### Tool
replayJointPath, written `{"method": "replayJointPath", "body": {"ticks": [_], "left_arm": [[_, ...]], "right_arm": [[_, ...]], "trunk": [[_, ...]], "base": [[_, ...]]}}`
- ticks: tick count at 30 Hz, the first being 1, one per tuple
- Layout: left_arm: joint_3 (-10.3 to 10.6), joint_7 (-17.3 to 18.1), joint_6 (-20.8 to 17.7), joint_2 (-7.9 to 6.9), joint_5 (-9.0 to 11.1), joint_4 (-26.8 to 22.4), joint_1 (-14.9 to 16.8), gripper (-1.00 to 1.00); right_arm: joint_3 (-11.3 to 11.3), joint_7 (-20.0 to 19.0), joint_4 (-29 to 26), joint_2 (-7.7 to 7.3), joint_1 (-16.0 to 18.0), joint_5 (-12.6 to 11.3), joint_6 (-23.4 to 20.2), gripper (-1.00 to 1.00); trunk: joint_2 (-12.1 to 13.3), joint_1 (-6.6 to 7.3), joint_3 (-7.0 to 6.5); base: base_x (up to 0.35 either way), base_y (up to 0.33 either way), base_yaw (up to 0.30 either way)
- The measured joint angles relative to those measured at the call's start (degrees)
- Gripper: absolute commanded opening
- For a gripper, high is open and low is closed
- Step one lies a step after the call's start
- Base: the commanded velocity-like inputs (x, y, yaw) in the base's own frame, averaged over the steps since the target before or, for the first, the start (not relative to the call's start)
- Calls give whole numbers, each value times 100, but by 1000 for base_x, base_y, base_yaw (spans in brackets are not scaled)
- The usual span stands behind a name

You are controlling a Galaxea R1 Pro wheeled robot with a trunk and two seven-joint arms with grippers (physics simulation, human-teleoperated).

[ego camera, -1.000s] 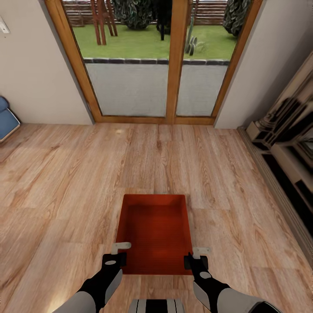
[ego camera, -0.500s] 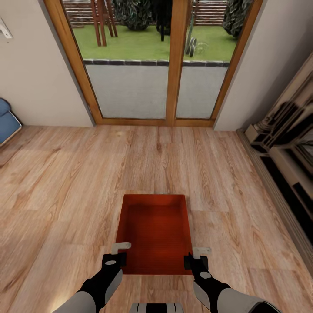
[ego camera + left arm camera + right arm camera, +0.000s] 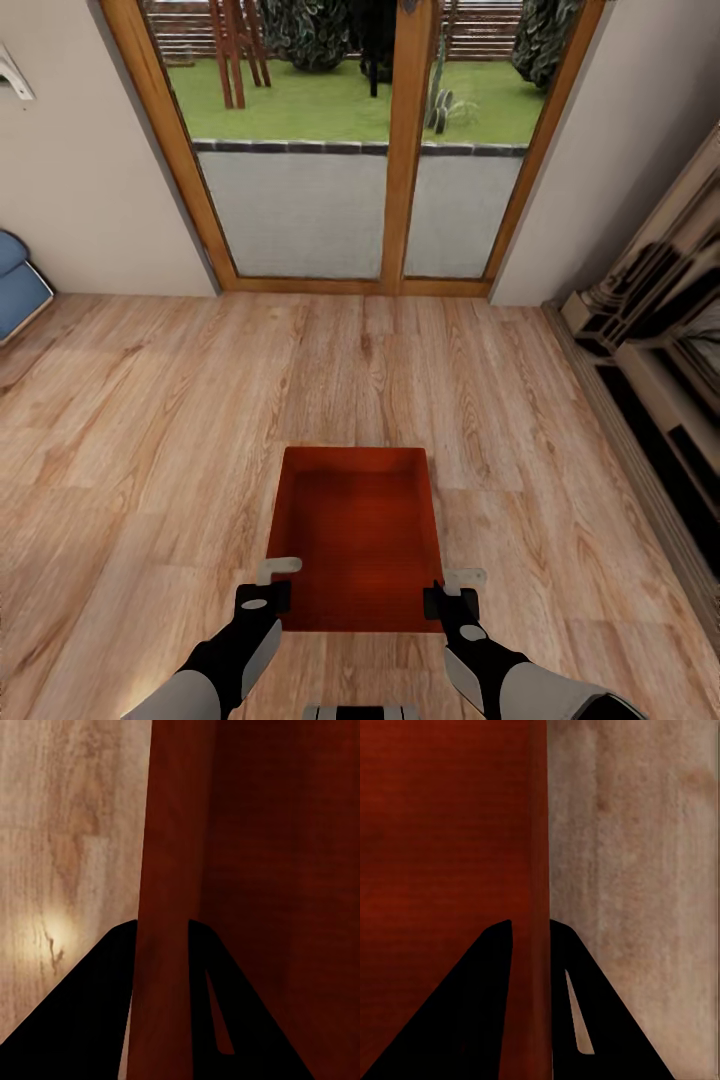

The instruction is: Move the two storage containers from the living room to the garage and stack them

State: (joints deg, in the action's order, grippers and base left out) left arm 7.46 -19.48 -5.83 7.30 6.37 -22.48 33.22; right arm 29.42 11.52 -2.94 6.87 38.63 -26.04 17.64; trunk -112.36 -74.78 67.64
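One orange-red storage container [image 3: 355, 530] hangs open-topped and empty just in front of me, over the living room's light wood-plank floor [image 3: 150, 420]. My left gripper [image 3: 279, 569] is shut on its left side wall near the close corner. My right gripper [image 3: 461, 578] is shut on its right side wall. In the left wrist view the dark fingers [image 3: 90, 1005] clamp the thin red wall of the container [image 3: 255, 870] at the left gripper [image 3: 161, 934]. The right wrist view shows the same grip, the right gripper [image 3: 531, 930] on the container [image 3: 442, 832].
A wood-framed glass double door [image 3: 395, 150] to a garden stands straight ahead. A blue sofa corner [image 3: 15, 280] is at the far left by the cream wall. A low dark-and-cream shelving unit [image 3: 650, 330] runs along the right side.
The whole room has slid slightly down in the head view, so the camera has moved. The container stays in the same spot between both shut grippers.
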Motion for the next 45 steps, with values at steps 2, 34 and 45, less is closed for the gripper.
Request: {"method": "replayJointPath", "body": {"ticks": [2, 34, 45], "left_arm": [[0, 0, 0, 0, 1, 0, 0, -100], [16, -2, -1, -8, 18, -15, -1, -100], [18, -6, -2, -8, 20, -22, -1, -100]], "right_arm": [[0, 0, 0, 0, 0, 1, 0, -100], [14, 6, 3, 8, 1, -23, 17, -100], [6, 8, 1, 8, 1, -14, 18, -100]], "trunk": [[80, 44, -36], [1364, 747, -610], [1805, 989, -808]], "base": [[0, 0, 0], [0, 0, 0], [0, 0, 0]]}}
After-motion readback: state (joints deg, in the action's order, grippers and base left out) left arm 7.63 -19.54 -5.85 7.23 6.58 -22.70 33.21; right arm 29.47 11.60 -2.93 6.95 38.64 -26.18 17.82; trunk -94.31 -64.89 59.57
